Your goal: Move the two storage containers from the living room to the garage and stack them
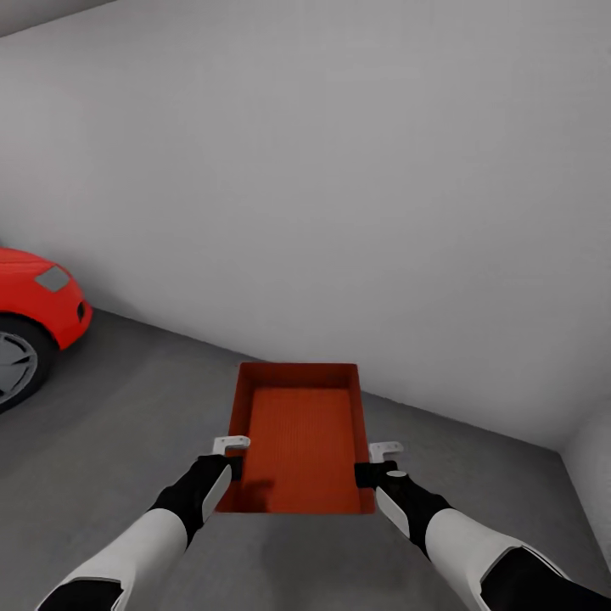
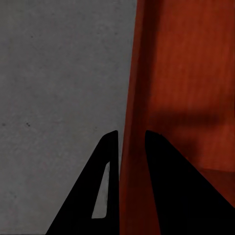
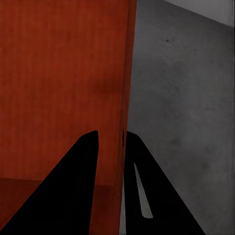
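I am in the garage, with its dark grey floor (image 1: 127,416) and pale grey wall (image 1: 339,170). One orange-red storage container (image 1: 297,433) sits lengthwise in front of me, empty and open at the top. My left gripper (image 1: 231,467) is shut on its left side wall, one finger inside and one outside, as the left wrist view shows (image 2: 131,133). The right gripper (image 1: 367,473) clamps the right side wall the same way (image 3: 111,132). Whether the container rests on the floor or hangs just above it I cannot tell.
A red car (image 1: 34,305) with a dark wheel stands at the far left. The grey wall runs diagonally just behind the container's far end, and a corner shows at the far right.
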`<state>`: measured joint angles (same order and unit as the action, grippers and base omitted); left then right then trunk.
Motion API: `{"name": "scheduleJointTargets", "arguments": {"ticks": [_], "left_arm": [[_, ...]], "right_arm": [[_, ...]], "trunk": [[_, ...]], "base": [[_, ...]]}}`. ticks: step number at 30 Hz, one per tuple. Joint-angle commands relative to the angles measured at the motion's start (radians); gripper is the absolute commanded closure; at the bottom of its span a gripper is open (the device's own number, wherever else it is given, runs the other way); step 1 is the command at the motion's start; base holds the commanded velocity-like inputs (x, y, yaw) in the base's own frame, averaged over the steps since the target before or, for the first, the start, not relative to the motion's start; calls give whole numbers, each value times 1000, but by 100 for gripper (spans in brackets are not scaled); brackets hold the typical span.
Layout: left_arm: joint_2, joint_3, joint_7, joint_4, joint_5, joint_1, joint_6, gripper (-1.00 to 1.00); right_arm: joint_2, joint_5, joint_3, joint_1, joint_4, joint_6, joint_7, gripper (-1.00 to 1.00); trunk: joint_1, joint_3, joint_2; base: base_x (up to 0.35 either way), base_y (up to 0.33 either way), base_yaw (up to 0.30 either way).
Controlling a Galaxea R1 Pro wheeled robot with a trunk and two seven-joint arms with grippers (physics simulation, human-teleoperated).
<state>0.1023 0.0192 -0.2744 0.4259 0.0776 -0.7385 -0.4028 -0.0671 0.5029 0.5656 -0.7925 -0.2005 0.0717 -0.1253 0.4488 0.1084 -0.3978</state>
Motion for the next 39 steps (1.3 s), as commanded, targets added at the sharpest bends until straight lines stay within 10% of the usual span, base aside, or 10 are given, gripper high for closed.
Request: {"name": "scheduleJointTargets", "arguments": {"ticks": [1, 39], "left_arm": [[-10, 5, -6, 31, 17, -1, 5, 100], [-9, 5, -11, 31, 17, -1, 4, 100]], "right_arm": [[27, 31, 11, -1, 43, 7, -5, 100], [27, 31, 11, -1, 43, 7, -5, 100]], "trunk": [[1, 3, -2], [1, 15, -2]], "base": [[322, 0, -257], [302, 0, -257]]}}
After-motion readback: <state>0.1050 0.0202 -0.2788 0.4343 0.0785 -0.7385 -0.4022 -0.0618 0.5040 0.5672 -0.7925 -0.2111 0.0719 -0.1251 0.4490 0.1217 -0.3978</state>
